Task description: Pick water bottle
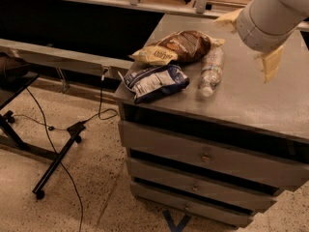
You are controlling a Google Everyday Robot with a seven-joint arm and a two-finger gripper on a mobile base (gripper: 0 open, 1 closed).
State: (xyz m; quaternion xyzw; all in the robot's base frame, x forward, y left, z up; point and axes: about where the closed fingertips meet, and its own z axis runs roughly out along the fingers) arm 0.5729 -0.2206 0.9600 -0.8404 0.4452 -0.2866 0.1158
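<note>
One view only: we look down on the bench [251, 103] from its front-left corner, fairly near; gripper [243, 49] at upper right.

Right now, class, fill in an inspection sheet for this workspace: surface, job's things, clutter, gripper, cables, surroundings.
Surface: grey cabinet top, flat.
Job's things: water bottle lying on its side, cap toward the front edge.
Clutter: blue-and-white bag and brown snack bag, left of the bottle.
Gripper: gripper above the top, right of the bottle, open, holding nothing.
Cables: black cable trailing to the floor.
Surroundings: black stand, blue tape mark.
</note>
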